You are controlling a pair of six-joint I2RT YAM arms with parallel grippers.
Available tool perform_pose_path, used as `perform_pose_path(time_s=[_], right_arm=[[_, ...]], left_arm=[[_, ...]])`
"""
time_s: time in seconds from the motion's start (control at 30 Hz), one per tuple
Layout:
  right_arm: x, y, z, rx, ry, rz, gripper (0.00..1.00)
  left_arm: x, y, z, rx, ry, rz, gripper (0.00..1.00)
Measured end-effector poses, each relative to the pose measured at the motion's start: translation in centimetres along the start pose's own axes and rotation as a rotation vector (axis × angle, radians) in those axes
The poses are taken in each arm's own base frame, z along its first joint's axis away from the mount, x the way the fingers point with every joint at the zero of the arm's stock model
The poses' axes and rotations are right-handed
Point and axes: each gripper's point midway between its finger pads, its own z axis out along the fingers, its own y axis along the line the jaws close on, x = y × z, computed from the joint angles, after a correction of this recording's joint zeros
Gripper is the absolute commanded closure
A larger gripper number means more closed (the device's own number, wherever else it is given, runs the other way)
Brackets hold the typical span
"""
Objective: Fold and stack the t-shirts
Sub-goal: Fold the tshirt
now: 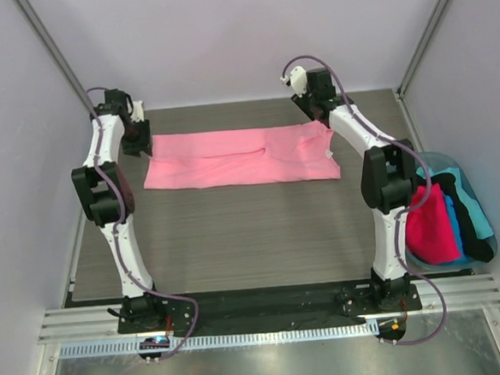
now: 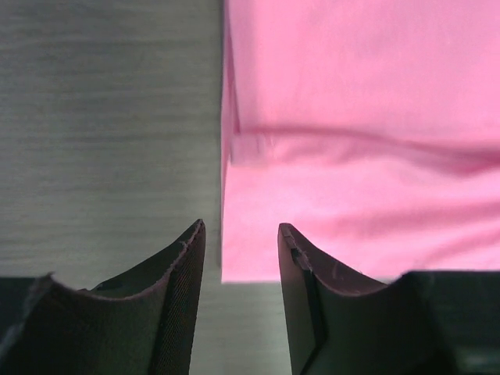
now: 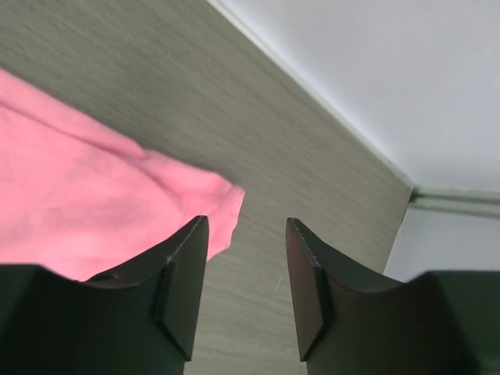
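A light pink t-shirt is laid flat as a long folded band across the far part of the bench, running parallel to the far edge; a soft crease is seen along its length, and a small white neck tag is shown near its right end. The left claw is held at the far left corner of the bench, just off the left end of the band; its jaws are parted and nothing is gripped between them; in the left wrist view the straight left edge of the shirt is seen just beyond the gap, with bare bench to one side of it. The right claw is held at the far right corner, over the right end of the band; its jaws are likewise parted and nothing is gripped; a rounded pink corner of the cloth is seen just beside one finger, and whether it is touched cannot be told. Beyond the right edge of the bench, by the near right corner, a light-blue tub is placed; a hot pink t-shirt, a teal t-shirt and a black t-shirt are heaped in it, unfolded.
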Motion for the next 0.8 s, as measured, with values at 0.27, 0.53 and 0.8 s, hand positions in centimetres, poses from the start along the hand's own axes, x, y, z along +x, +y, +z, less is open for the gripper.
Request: perform_pose_path(time_s=[0.27, 0.53, 0.8], right_arm=[[2.6, 2.6, -6.3, -0.115, 0.056, 0.161, 0.48], [8.3, 8.3, -8.7, -0.28, 0.209, 0.236, 0.48], [9.9, 9.7, -9.2, -0.317, 0.258, 0.245, 0.48]], left_arm=[[3.9, -1.2, -5.3, 0.05, 0.003, 0.26, 0.57], [7.1, -1.4, -2.7, 0.107, 0.123, 0.465, 0.55], [8.5, -1.3, -1.0, 0.11, 0.211, 0.602, 0.54]])
